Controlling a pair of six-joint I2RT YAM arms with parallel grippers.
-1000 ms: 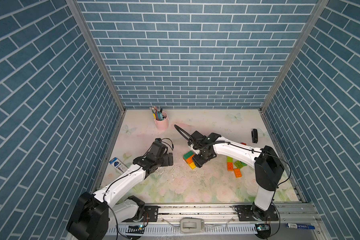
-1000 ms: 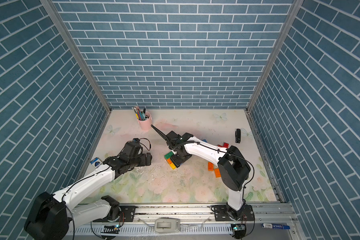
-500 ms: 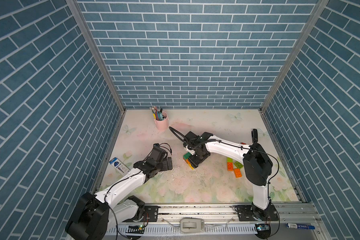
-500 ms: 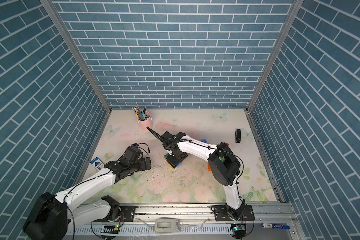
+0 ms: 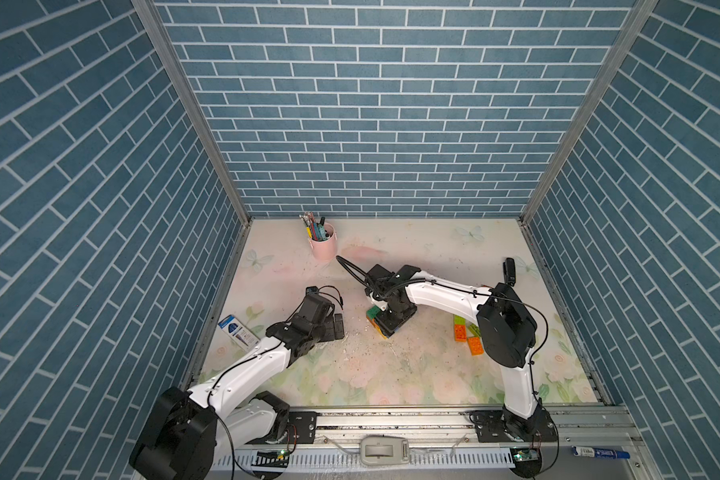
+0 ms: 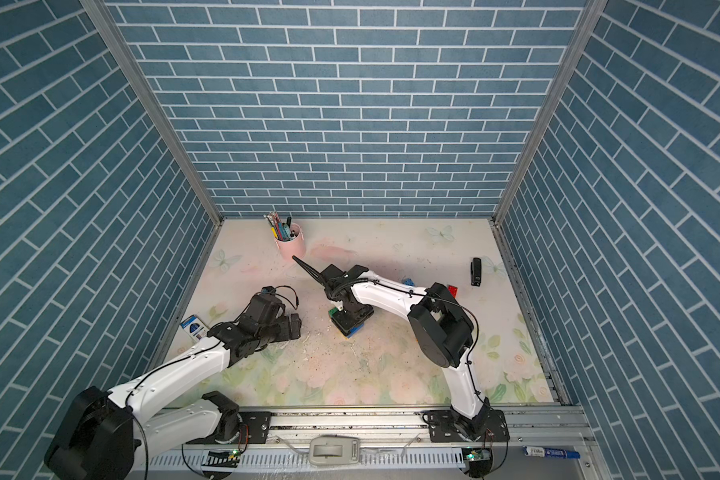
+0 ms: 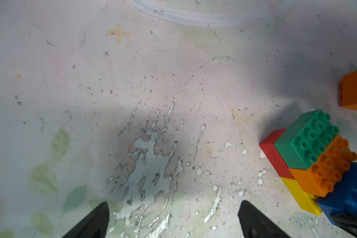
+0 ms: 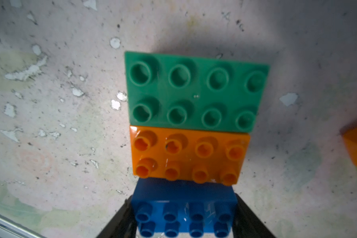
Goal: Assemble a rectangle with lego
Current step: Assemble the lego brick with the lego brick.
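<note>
Right fingers (image 8: 120, 224) pinch the blue studded plastic brick (image 8: 183, 193) against the orange studded brick (image 8: 190, 156); next it probably needs pressing down square, then release. Left fingers (image 7: 91, 222) hang spread, empty.

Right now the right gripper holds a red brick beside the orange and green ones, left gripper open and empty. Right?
Not red: the right wrist view shows the right gripper shut on a blue brick. It does sit beside the orange brick and green brick, and the left gripper is open and empty.
</note>
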